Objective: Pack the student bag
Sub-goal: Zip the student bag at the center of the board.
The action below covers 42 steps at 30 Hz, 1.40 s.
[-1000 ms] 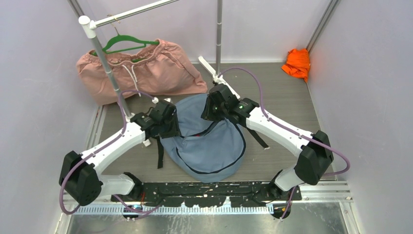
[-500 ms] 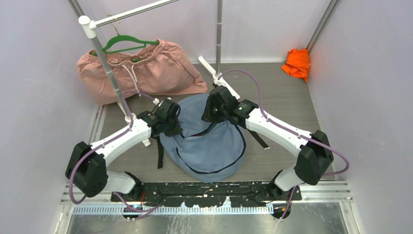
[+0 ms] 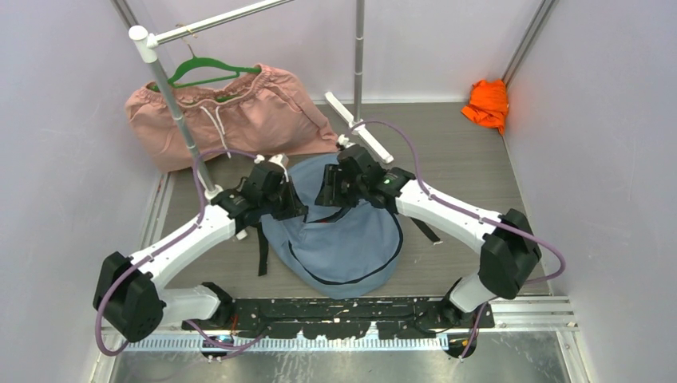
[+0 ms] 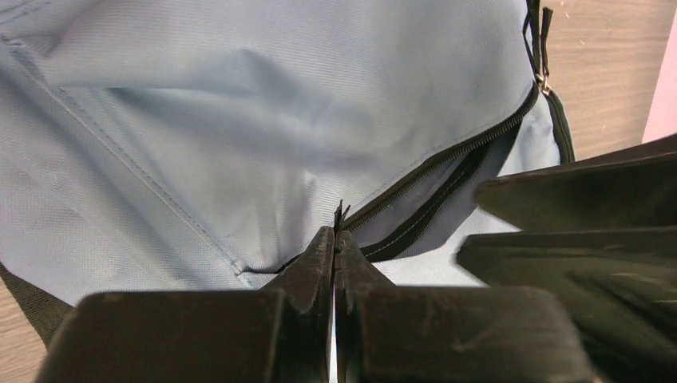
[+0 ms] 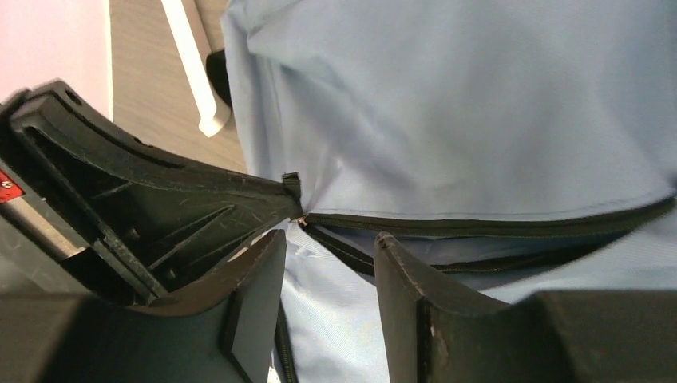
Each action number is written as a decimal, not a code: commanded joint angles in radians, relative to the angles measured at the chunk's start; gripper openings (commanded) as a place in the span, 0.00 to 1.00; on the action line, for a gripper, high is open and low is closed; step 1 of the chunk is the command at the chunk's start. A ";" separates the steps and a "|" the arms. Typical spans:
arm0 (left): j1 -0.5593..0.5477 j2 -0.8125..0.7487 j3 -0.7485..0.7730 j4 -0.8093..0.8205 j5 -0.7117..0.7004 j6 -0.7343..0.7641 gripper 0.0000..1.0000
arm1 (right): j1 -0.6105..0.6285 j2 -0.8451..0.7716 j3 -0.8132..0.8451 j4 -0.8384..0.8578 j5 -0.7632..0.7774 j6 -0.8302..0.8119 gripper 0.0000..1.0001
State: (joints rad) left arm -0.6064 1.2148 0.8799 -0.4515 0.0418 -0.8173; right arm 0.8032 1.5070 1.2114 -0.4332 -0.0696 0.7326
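Observation:
The dusty-blue student bag (image 3: 335,235) lies flat on the table between my two arms, its black zipper (image 4: 447,163) partly open. My left gripper (image 3: 292,204) is at the bag's upper left; in the left wrist view its jaws (image 4: 336,233) are shut on a small black tab at the zipper's end. My right gripper (image 3: 329,196) is open over the bag's top; its fingertips (image 5: 329,239) straddle blue fabric just below the zipper opening (image 5: 479,225). The left gripper's fingers (image 5: 176,211) show close beside it. The bag's inside is hidden.
A pink drawstring garment (image 3: 239,120) on a green hanger (image 3: 209,70) lies at the back left by the rack pole (image 3: 177,112). An orange cloth (image 3: 487,104) sits in the back right corner. A white bar (image 3: 366,134) lies behind the bag. Black straps (image 3: 262,251) trail at the bag's sides.
My right gripper has moved left across the bag's top, closer to the left gripper. The left arm has shifted a little, its gripper staying at the bag's upper left edge.

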 commanded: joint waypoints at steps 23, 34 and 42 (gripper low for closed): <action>0.008 -0.004 -0.009 0.154 0.157 0.030 0.00 | 0.084 -0.066 -0.447 0.846 -0.044 0.122 0.42; 0.024 0.035 0.010 0.167 0.203 0.012 0.00 | 0.142 0.007 -0.432 0.957 0.020 0.111 0.50; 0.030 0.010 -0.016 0.198 0.247 -0.021 0.00 | 0.143 0.045 -0.390 0.901 0.196 0.106 0.42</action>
State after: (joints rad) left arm -0.5716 1.2526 0.8459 -0.2974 0.2108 -0.8162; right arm 0.9482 1.5417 0.7483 0.4141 -0.0162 0.8425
